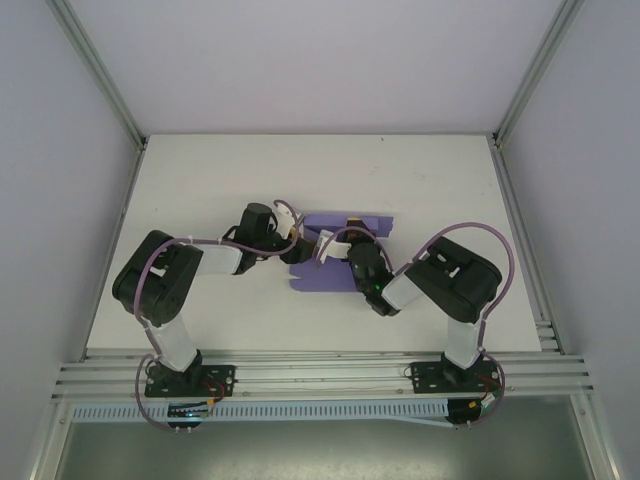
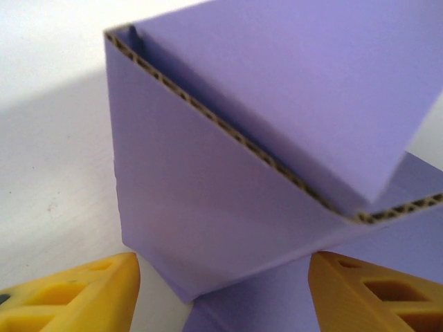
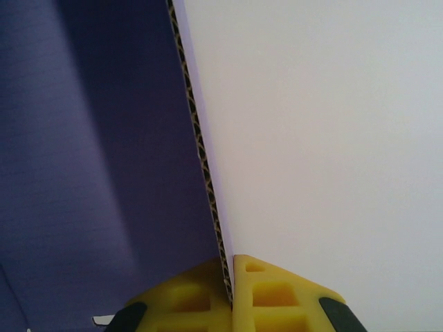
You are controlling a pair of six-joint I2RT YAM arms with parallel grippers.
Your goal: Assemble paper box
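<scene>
The lavender paper box [image 1: 335, 255] lies as a partly folded corrugated sheet in the middle of the white table, between the two arms. My left gripper [image 1: 300, 244] is at its left edge. In the left wrist view its yellow fingers [image 2: 76, 294] stand wide apart, open, with a raised folded corner of the paper box [image 2: 228, 173] just beyond them. My right gripper [image 1: 352, 240] reaches over the sheet from the right. In the right wrist view my right gripper [image 3: 230, 294] is shut on the corrugated edge of an upright panel of the paper box [image 3: 97, 138].
The white table [image 1: 200, 180] stretches behind and to both sides of the sheet. Aluminium frame rails [image 1: 320, 368] run along the near edge, and upright posts stand at the back corners.
</scene>
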